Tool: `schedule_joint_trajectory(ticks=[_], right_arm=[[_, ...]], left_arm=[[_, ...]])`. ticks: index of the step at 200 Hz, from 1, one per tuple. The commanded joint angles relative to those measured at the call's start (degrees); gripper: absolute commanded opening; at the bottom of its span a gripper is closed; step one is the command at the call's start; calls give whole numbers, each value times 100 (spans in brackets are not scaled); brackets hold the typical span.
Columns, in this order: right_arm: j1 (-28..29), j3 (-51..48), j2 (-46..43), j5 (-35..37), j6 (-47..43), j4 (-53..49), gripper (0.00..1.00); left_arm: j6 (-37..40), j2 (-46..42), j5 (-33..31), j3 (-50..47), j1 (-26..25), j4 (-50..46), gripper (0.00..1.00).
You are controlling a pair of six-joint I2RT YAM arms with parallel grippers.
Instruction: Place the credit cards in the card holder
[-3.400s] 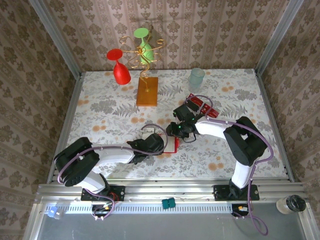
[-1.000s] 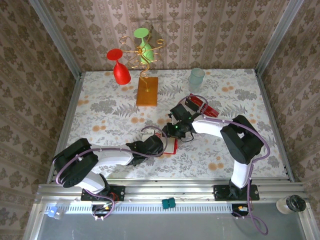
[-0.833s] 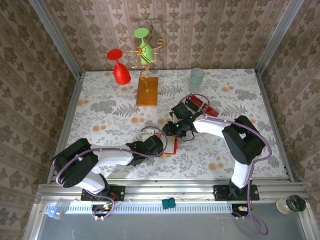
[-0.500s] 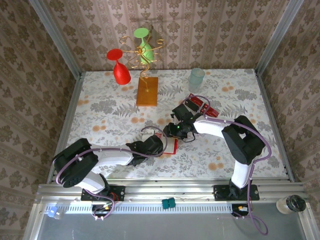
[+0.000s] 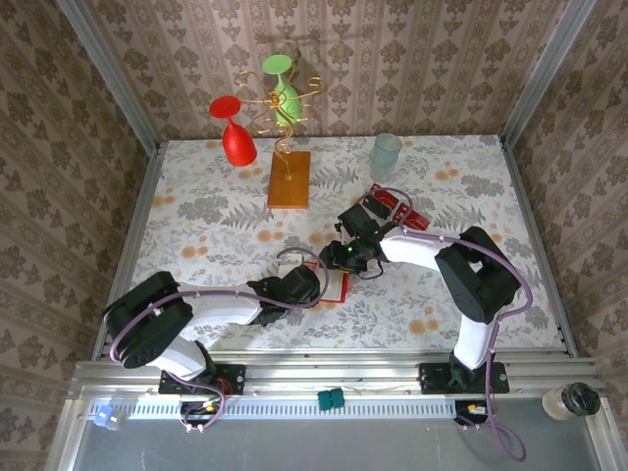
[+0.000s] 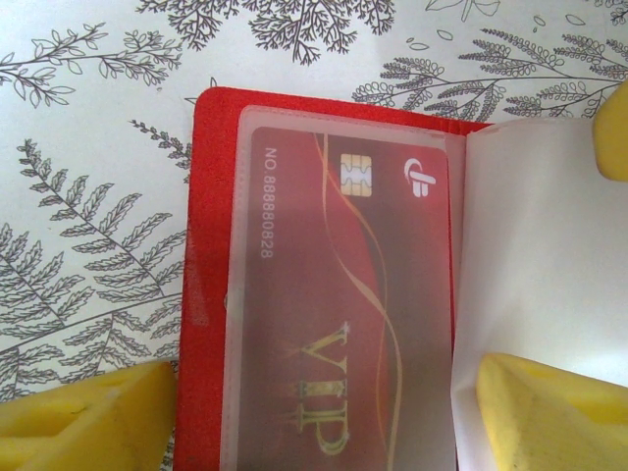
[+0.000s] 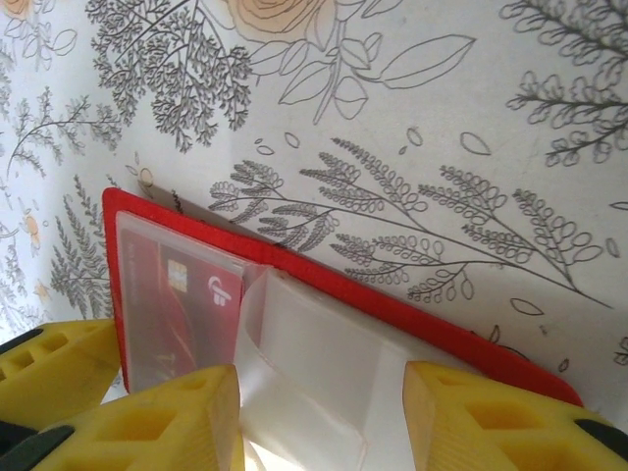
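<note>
You're mid-loading: the wallet (image 6: 208,196) lies open at near centre with one card (image 6: 343,324) pocketed, your left claw (image 6: 324,378) and right claw (image 7: 322,383) both spread, grasping nothing, so next fetch from the spare cards (image 5: 402,211) far right.

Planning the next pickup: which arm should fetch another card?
Right, likely: the spare credit cards lie close to the right gripper, on its side, while the left gripper, open, straddles the card holder.
</note>
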Motion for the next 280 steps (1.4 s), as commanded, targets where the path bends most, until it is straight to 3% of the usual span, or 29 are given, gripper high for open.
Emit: schedule_joint_trajectory(ticks=[1,60,95,166,224,280], right_arm=[[3,46,72,-356,21,94,49],[182,369,-49,-579,-30,-189,50],[347,614,40,-540,133,-277,50],[619,1214,953,-406,542,-21,52],[637,1120,1054,-513,740,283,53],[539,1028,137,-386,411,-102,52]], left_arm=[[-110,36,228,-188,-15,-99,81],[-63,-937,-100,-175,-16,-433,93],[-4,-1910,-471,-287,41,-922,94],[8,-3417,-472,-727,513,-1653,95],[-46,-3625,-443,-907,582,-1745,96],[-66,-3306,-372,-926,578,-1507,96]])
